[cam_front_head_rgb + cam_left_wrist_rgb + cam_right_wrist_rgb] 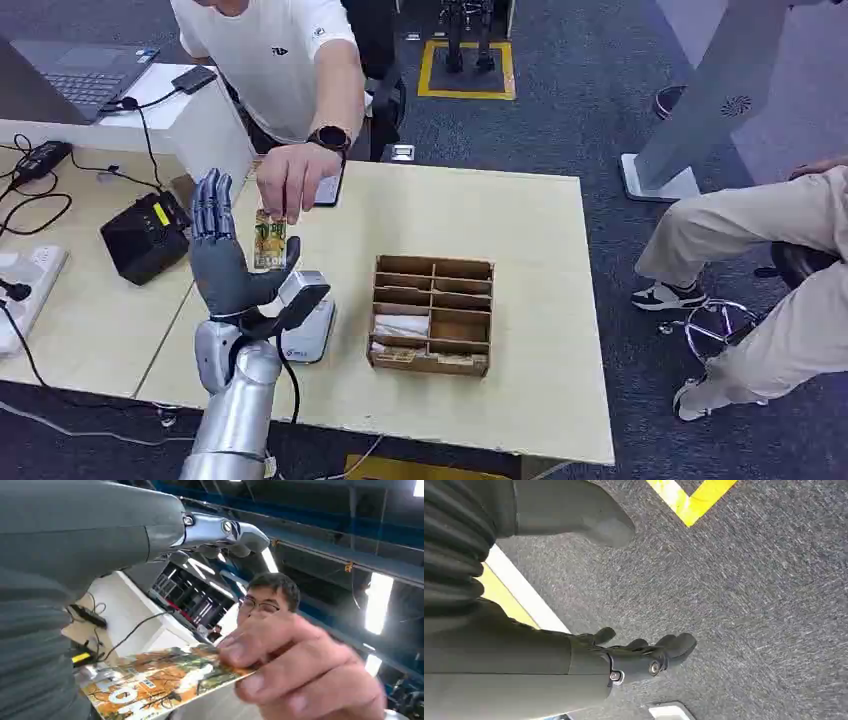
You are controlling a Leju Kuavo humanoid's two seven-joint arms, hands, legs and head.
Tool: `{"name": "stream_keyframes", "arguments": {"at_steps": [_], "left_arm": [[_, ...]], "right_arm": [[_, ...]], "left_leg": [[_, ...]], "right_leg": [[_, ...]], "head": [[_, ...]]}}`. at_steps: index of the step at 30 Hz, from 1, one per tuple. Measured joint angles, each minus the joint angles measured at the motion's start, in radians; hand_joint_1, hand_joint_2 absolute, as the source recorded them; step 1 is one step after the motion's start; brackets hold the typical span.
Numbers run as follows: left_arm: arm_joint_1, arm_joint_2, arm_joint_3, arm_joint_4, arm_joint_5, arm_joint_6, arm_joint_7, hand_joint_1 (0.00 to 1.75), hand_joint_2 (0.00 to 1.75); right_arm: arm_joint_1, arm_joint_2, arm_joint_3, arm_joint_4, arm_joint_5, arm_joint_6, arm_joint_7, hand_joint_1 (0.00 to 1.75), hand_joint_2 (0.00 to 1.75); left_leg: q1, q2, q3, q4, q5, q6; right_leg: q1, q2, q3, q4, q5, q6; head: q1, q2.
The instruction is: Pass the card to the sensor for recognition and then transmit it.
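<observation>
Above the near-left part of the tabletop [520,330], the robot's left hand [222,255] is raised with its palm facing forward and its fingers [212,205] straight and close together, holding nothing. A person's hand [292,180] reaches in from the far side and pinches the top of an orange-and-green card [269,243], dangling it just beside the robot's fingers; from the left wrist view the card [160,682] lies close under the palm, though I cannot tell whether it touches. So this looks like the handover, the very start of the job. The grey and white sensor [308,312] sits on the tabletop just below that hand, next to a wooden compartment box [432,312]. The right hand [649,655] hangs over the carpet, its fingers straight, open and free of any load. Next, I'd guess, the left fingers must close firmly on the card before the person lets go, then carry it down to the sensor.
</observation>
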Motion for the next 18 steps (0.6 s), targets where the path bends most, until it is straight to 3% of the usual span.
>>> {"name": "stream_keyframes", "arguments": {"at_steps": [1, 3, 4, 5, 9, 11, 12, 14, 18], "left_arm": [[-0.002, 0.0, 0.0, 0.0, 0.0, 0.0, 0.0, 0.0, 1.75], [-0.104, -0.022, 0.082, 0.059, -0.108, 0.0, -0.021, 0.0, 1.75], [-0.168, -0.044, 0.158, 0.096, -0.176, 0.0, -0.016, 0.52, 1.75], [-0.195, -0.058, 0.197, 0.117, -0.179, 0.0, -0.007, 1.61, 1.75], [-0.2, -0.062, 0.203, 0.127, -0.158, 0.0, -0.012, 1.52, 1.75], [-0.2, -0.064, 0.204, 0.132, -0.153, 0.0, -0.012, 1.05, 1.75], [-0.2, -0.064, 0.205, 0.133, -0.151, 0.0, -0.012, 1.05, 1.75], [-0.201, -0.064, 0.205, 0.135, -0.136, 0.0, -0.013, 1.31, 1.75], [-0.201, -0.064, 0.205, 0.141, -0.105, 0.0, -0.016, 1.31, 1.75]], "right_arm": [[0.0, 0.0, 0.0, 0.0, 0.0, 0.0, 0.0, 0.0, 1.75], [0.0, -0.02, 0.018, 0.025, 0.009, -0.001, 0.001, 0.0, 1.75], [0.0, -0.032, 0.032, 0.046, 0.009, -0.003, 0.003, 0.0, 1.75], [0.0, -0.04, 0.042, 0.056, 0.009, -0.003, 0.003, 0.0, 1.75], [0.0, -0.045, 0.049, 0.061, 0.009, -0.007, 0.002, 0.0, 1.75], [-0.001, -0.046, 0.05, 0.064, 0.01, -0.009, 0.002, 0.0, 1.75], [-0.001, -0.047, 0.052, 0.064, 0.01, -0.01, 0.002, 0.0, 1.75], [0.0, -0.047, 0.054, 0.064, 0.009, -0.012, 0.001, 0.0, 1.75], [-0.001, -0.048, 0.055, 0.065, 0.009, -0.013, -0.001, 0.0, 1.75]], "left_leg": [[0.0, 0.0, 0.0, 0.0, 0.0, 0.0], [0.0, 0.0, 0.0, 0.0, 0.0, -0.001], [0.0, 0.0, 0.0, 0.0, 0.0, -0.001], [0.0, 0.0, 0.0, 0.0, 0.0, -0.001], [0.0, 0.0, 0.0, 0.0, 0.0, -0.001], [0.0, 0.0, 0.0, 0.0, 0.0, -0.001], [0.0, 0.0, 0.0, 0.0, 0.0, -0.001], [0.0, 0.0, 0.0, 0.0, 0.0, -0.001], [0.0, 0.0, 0.0, 0.0, 0.0, -0.001]], "right_leg": [[0.0, 0.0, 0.0, 0.0, 0.0, 0.0], [0.0, 0.0, 0.0, 0.0, 0.001, -0.001], [0.0, 0.0, 0.0, 0.0, 0.001, -0.001], [0.0, 0.0, -0.001, 0.0, 0.001, -0.001], [0.0, 0.0, -0.001, 0.0, 0.001, -0.001], [0.0, 0.0, -0.001, 0.0, 0.001, -0.001], [0.0, 0.0, -0.001, 0.0, 0.001, -0.001], [0.0, 0.0, -0.001, 0.0, 0.001, -0.001], [0.0, 0.0, -0.001, 0.0, 0.001, -0.001]], "head": [[0.0, 0.0], [0.0, 0.0], [0.0, 0.0], [0.0, 0.0], [0.0, 0.0], [0.0, 0.0], [0.0, 0.0], [0.0, 0.0], [0.0, 0.0]]}}
